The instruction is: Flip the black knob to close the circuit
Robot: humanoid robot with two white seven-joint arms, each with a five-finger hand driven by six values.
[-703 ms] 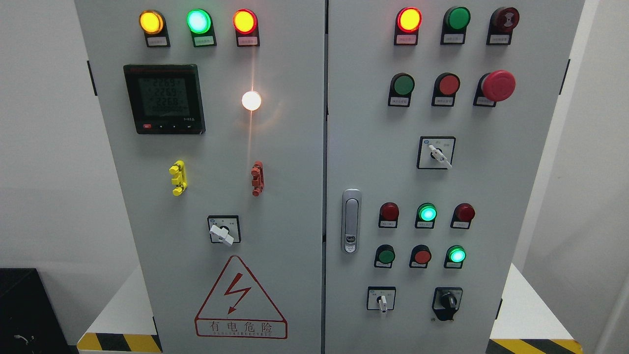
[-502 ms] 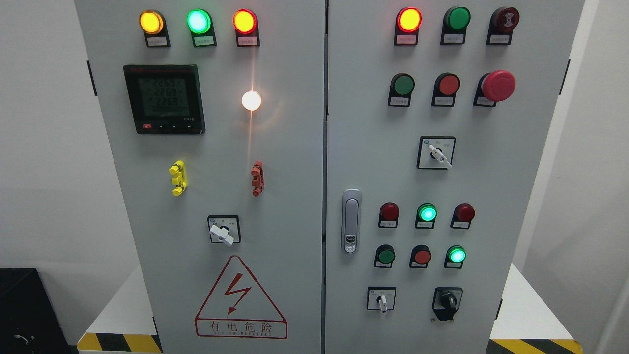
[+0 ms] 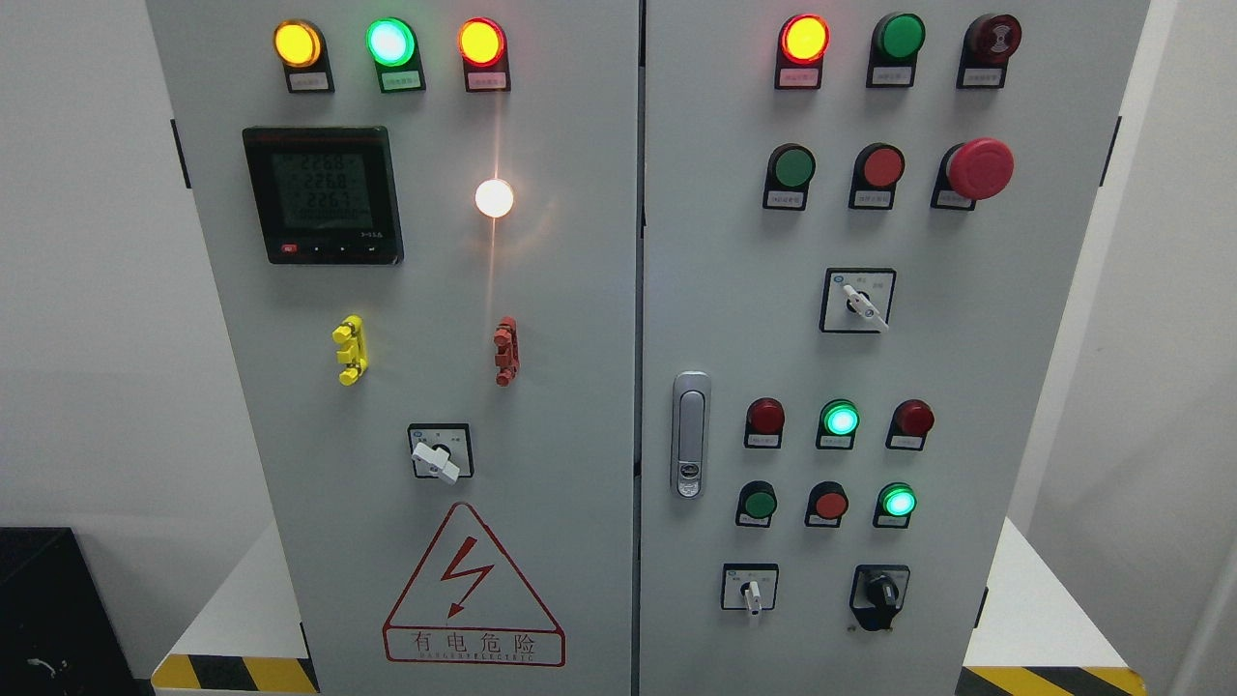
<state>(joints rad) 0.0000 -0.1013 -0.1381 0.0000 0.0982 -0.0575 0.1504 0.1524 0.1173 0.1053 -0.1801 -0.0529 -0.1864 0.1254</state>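
Observation:
The black knob sits on a black plate at the lower right of the grey control cabinet's right door. Its small handle points roughly downward. No robot arm or hand shows anywhere in the head view. A white selector switch stands to the knob's left on the same row.
The right door also carries a silver latch handle, a red mushroom stop button, a white selector and rows of red and green lamps. The left door holds a meter display, another white selector and a red warning triangle.
Only the digits on the meter display have changed. Nothing else has moved.

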